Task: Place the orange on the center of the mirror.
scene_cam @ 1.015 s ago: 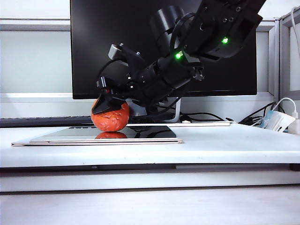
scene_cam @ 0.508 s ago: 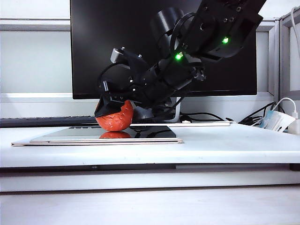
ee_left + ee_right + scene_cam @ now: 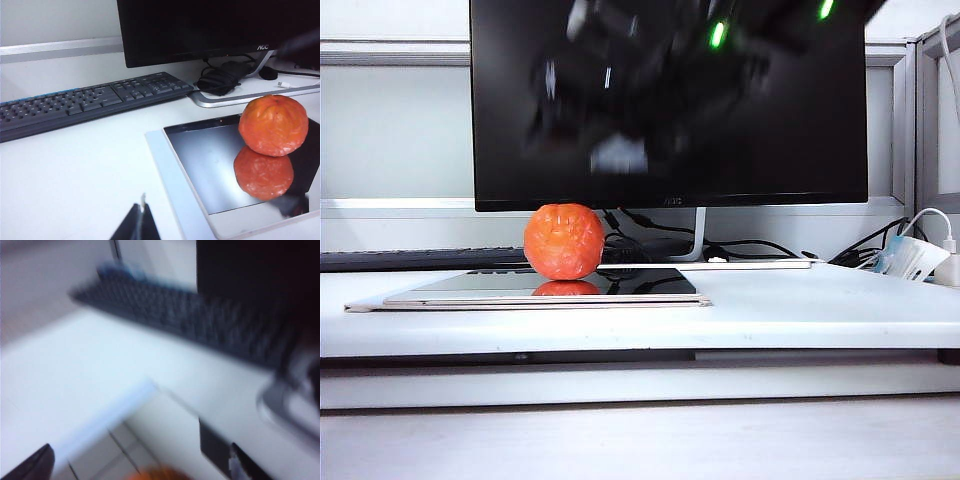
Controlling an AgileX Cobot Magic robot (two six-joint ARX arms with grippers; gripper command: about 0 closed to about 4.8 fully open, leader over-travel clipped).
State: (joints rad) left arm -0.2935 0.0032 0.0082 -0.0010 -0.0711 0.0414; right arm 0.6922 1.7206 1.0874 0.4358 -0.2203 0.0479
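In the exterior view the orange sits alone on the mirror, a little right of the slab's middle, its reflection just beneath; the mirror lies flat on the white table before the black monitor; the right gripper is a blur high above the fruit, clear of it; in the left wrist view the orange rests on the dark mirror, the keyboard beyond; of the left gripper only a dark tip shows, and I cannot tell how its fingers stand; in the right wrist view, blurred, the right gripper has its fingers spread wide, holding nothing, the orange a sliver between them
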